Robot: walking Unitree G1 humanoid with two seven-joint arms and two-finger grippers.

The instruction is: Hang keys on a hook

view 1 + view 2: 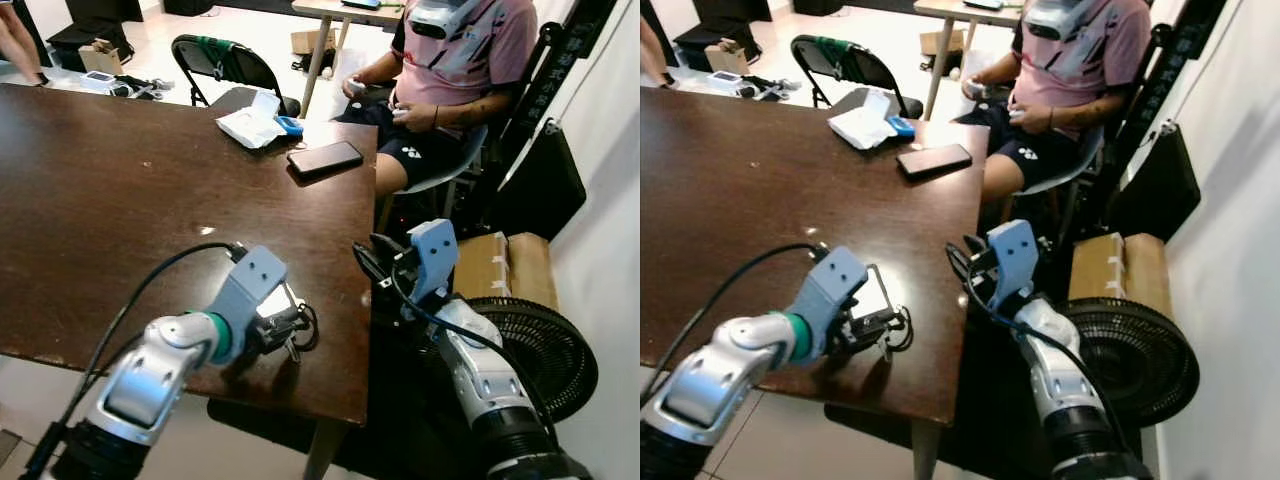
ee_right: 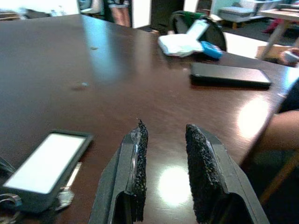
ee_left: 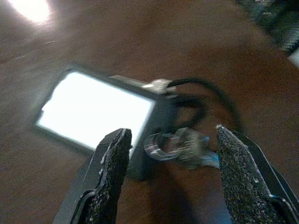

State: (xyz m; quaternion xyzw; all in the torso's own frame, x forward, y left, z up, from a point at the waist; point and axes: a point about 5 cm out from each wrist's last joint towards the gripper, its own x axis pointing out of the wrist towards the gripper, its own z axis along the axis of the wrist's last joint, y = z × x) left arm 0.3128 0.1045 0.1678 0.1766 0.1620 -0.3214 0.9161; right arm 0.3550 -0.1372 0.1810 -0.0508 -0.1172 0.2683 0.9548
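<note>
While our left gripper (image 3: 170, 154) straddles, fingers spread, the silver keys with white rectangular tag (image 3: 180, 147) near the dark brown wooden desk's (image 1: 120, 200) front edge | step: grasping keys | next: we lower, clench on ring | right gripper (image 2: 163, 161) slightly parted, empty

Keys (image 3: 180, 148) blurred in left wrist view; count and shape of individual keys not resolvable. In head views, largely hidden behind left gripper (image 1: 285, 330). Seated person (image 1: 450, 70) cropped at top edge. Fan (image 1: 535, 350) partly hidden behind right arm.
</note>
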